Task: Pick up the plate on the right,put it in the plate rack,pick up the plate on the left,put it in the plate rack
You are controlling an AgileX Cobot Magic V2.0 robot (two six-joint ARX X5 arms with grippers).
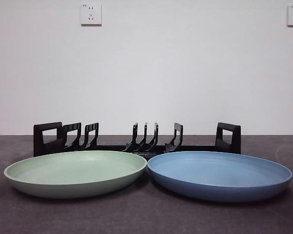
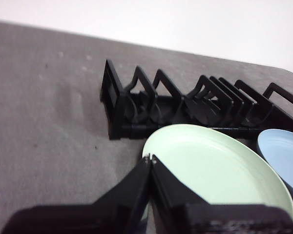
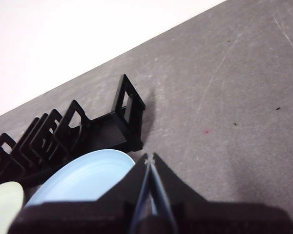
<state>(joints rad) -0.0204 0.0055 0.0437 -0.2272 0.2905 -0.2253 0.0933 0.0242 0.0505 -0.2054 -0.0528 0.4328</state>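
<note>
Front: I see green plate (image 1: 75,173) and blue plate (image 1: 219,174) flat, rims nearly touching, before empty rack (image 1: 136,141); two wall sockets (image 1: 91,14) | Left wrist: left gripper (image 2: 150,158) closed, empty, over green rim | Right wrist: right gripper (image 3: 149,159) closed, empty, by blue rim

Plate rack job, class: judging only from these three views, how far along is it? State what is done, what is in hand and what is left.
Nothing is done: the plate rack holds no plates. The blue plate and the green plate both lie flat on the table in front of it. Nothing is in hand: the left gripper and right gripper are shut and hold nothing. Both plates are left to rack, the blue one first.
</note>
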